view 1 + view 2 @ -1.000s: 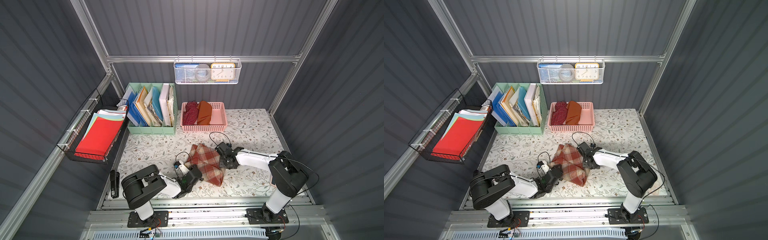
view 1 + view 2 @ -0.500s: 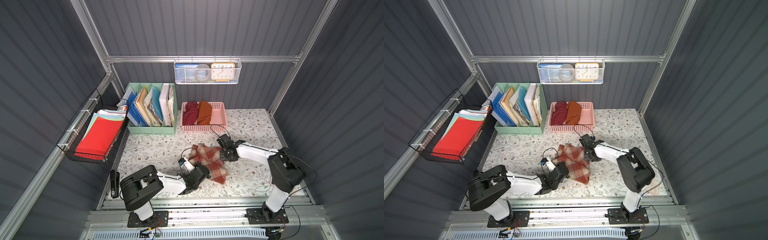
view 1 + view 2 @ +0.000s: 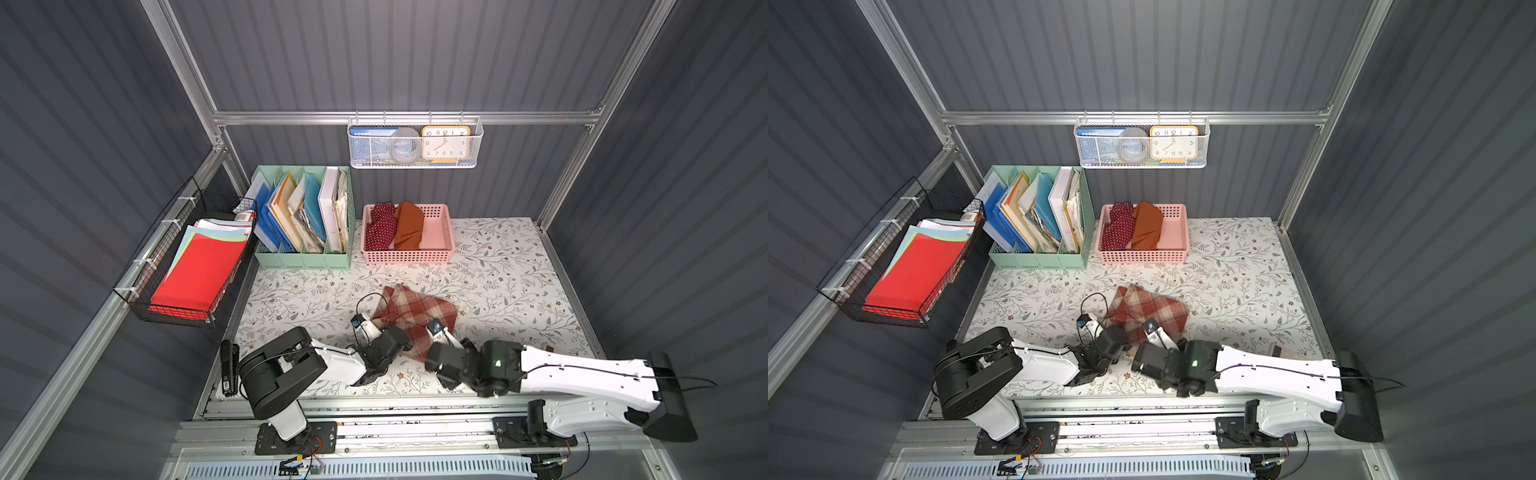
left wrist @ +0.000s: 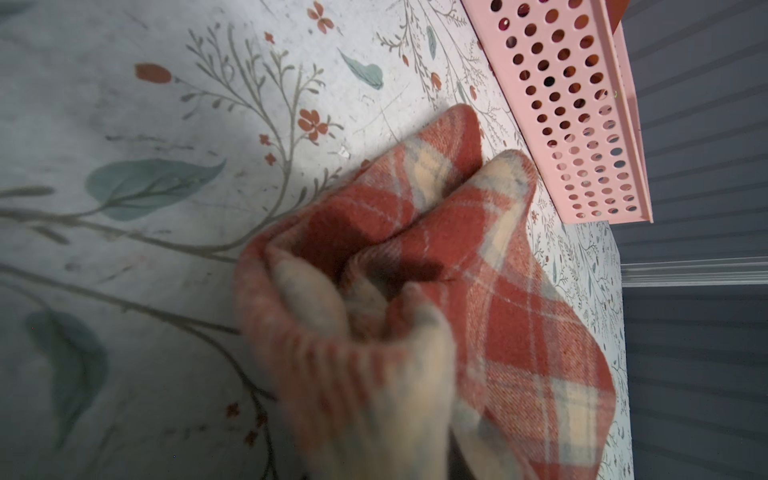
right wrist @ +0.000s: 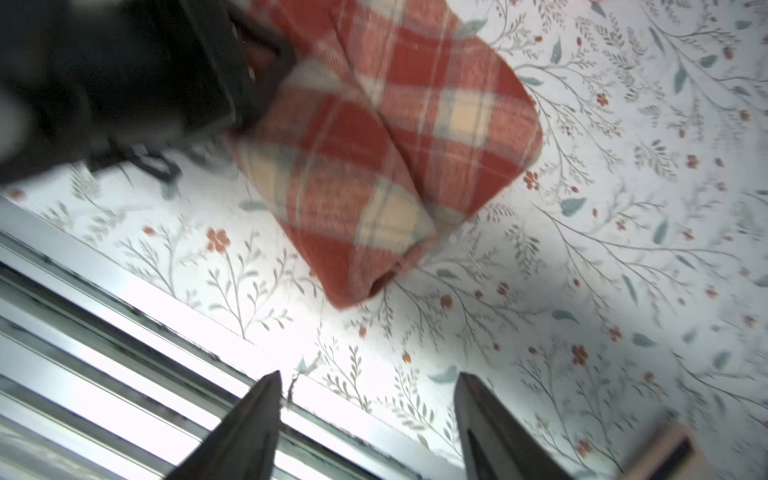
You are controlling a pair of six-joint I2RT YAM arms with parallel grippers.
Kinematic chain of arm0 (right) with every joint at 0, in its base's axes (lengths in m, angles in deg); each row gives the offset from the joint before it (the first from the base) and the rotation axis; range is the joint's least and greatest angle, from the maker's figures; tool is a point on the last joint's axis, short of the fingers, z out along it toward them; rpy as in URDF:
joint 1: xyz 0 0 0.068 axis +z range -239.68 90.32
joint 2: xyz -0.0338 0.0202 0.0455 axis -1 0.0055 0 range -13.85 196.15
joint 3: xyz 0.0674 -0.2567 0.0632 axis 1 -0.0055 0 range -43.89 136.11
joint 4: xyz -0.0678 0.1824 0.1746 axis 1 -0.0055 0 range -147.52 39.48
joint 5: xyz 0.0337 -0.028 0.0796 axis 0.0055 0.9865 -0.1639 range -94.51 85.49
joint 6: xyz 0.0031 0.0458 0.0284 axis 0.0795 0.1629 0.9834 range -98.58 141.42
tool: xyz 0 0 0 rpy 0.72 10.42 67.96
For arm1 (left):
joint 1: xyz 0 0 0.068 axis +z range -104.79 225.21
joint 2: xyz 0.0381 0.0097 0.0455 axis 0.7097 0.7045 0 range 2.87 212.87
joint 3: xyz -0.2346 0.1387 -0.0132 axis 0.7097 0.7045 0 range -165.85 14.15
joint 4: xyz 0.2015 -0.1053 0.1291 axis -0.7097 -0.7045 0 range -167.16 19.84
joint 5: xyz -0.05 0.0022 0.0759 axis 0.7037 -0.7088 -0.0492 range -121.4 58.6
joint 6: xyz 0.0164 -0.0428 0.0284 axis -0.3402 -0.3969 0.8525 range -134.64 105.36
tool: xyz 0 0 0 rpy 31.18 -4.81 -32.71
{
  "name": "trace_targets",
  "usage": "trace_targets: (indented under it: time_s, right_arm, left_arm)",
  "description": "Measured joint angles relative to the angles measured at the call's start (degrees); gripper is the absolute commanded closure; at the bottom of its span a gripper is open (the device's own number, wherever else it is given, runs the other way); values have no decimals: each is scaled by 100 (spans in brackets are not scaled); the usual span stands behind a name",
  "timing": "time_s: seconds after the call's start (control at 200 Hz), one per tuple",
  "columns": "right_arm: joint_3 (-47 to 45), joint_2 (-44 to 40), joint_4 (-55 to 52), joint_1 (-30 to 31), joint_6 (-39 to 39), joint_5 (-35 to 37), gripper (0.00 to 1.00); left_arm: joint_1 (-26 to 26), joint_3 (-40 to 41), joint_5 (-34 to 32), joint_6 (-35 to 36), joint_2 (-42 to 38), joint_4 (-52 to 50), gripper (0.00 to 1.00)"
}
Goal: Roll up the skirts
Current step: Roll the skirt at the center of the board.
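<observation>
The red-and-cream plaid skirt (image 3: 417,313) (image 3: 1148,309) lies folded mid-table. My left gripper (image 3: 397,340) (image 3: 1121,337) is shut on its near left edge. In the right wrist view the left gripper (image 5: 259,79) pinches the plaid skirt (image 5: 395,137). In the left wrist view the plaid skirt (image 4: 457,270) hides the fingers. My right gripper (image 3: 436,365) (image 3: 1144,361) (image 5: 368,376) hangs open and empty near the front edge, apart from the cloth. The polka-dot skirt (image 3: 382,226) and the rust-orange skirt (image 3: 409,226) lie in the pink basket (image 3: 438,249).
A green file holder (image 3: 305,220) stands at the back left beside the pink basket (image 4: 573,104). A black wire basket (image 3: 166,309) of red paper hangs on the left wall, a white wire basket (image 3: 415,162) on the back wall. A stapler (image 3: 228,365) lies front left.
My right gripper let go of the plaid skirt's far right side, opened, and swung back to the front edge. The left gripper kept its hold and barely moved.
</observation>
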State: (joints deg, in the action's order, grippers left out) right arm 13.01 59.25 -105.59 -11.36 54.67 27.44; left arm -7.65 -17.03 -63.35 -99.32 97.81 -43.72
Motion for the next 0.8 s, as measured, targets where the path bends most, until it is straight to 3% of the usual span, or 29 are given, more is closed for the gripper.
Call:
trace_targets:
  time_s: [0.045, 0.095, 0.255, 0.57, 0.8]
  right_arm:
    - [118, 273, -258, 400, 94, 269, 20]
    - [273, 540, -479, 728, 127, 522, 9]
    - [1088, 1711, -1189, 1287, 223, 1325, 6]
    - [903, 2750, -809, 1320, -297, 1862, 3]
    - [857, 3582, -201, 988, -1025, 2216, 3]
  left_arm:
    - [39, 22, 79, 85, -17, 33, 100]
    - [76, 44, 155, 153, -17, 85, 100]
    - [197, 98, 369, 319, -17, 269, 100]
    - [267, 214, 531, 452, -17, 514, 100]
    - [289, 216, 579, 450, -17, 546, 100]
